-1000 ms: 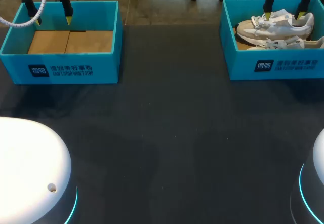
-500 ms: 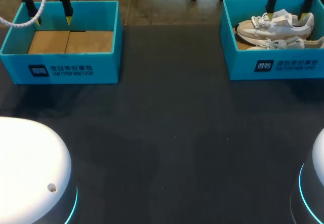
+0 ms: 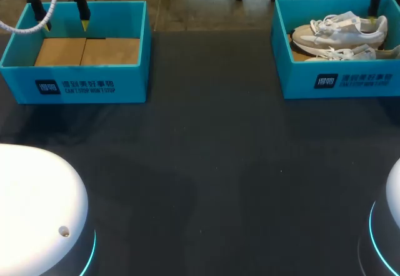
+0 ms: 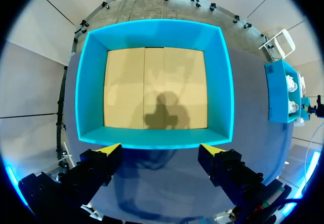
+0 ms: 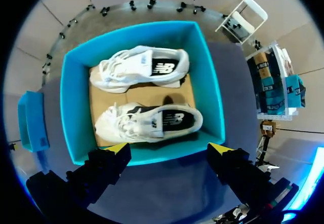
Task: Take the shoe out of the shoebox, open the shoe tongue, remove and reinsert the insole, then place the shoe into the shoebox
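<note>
Hovering over the blue shoebox [image 3: 300,76] at the right far side of the dark table [image 3: 206,163], the right gripper [image 5: 169,148] has its yellow-tipped fingers spread apart and empty. Inside the box two white shoes sit on their soles, toes the same way: one shoe [image 5: 149,120] closer to the gripper, the other shoe [image 5: 144,67] beyond it. Neither is touched. The left gripper [image 4: 161,148], also spread and empty, hangs over a second blue box [image 3: 75,85] at the left far side, which shows only its cardboard floor.

The task appears to be at its first step, lifting a shoe out (nothing is gripped yet). The next move likely calls for the right arm to descend into the box and close on the nearer shoe, clear of the walls and its neighbour.
</note>
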### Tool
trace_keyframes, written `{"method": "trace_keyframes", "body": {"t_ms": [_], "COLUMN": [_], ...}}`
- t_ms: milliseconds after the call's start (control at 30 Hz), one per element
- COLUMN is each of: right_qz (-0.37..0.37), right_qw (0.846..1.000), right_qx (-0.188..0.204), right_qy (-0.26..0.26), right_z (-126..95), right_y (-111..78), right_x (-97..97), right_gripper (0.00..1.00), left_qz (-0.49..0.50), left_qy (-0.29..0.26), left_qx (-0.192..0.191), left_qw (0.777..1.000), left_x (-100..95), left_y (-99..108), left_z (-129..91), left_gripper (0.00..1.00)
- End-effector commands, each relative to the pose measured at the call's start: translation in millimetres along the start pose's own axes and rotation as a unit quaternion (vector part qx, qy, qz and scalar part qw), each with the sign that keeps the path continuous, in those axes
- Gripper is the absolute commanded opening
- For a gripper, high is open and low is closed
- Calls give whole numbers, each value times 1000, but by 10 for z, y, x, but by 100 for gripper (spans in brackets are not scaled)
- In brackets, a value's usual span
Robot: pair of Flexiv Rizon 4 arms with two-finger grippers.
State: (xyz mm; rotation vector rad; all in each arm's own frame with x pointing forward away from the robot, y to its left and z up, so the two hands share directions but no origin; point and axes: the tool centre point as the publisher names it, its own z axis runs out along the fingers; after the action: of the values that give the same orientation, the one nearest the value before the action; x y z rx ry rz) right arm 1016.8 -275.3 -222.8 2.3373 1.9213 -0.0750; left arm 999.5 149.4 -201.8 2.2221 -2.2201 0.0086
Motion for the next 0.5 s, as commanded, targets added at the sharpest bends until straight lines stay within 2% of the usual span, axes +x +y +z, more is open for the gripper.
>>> {"method": "trace_keyframes", "body": {"t_ms": [33, 300, 333, 367, 433, 467, 500], "right_qz": [10, 29, 31, 33, 35, 35, 35], "right_qw": [1000, 999, 999, 999, 999, 999, 999], "right_qx": [-16, -16, -16, -14, -14, -13, -13], "right_qy": [0, -18, -17, -21, -28, -28, -29], "right_z": [147, 455, 476, 505, 564, 589, 609], "right_y": [-28, -9, -9, -11, -8, -8, -1], "right_x": [-69, -235, -252, -265, -296, -310, -330], "right_gripper": [100, 100, 91, 75, 55, 49, 47], "left_qz": [0, 0, 0, 0, 0, 0, 0], "left_qy": [-1, -1, -1, -1, -1, -1, -1], "left_qx": [-1, -1, -1, -1, -1, -1, -1], "left_qw": [1000, 1000, 1000, 1000, 1000, 1000, 1000], "left_x": [-2, -2, -2, -2, -2, -2, -2], "left_y": [0, 0, 0, 0, 0, 0, 0], "left_z": [-10, -10, -10, -10, -10, -10, -10], "left_gripper": [100, 100, 100, 100, 100, 100, 100]}}
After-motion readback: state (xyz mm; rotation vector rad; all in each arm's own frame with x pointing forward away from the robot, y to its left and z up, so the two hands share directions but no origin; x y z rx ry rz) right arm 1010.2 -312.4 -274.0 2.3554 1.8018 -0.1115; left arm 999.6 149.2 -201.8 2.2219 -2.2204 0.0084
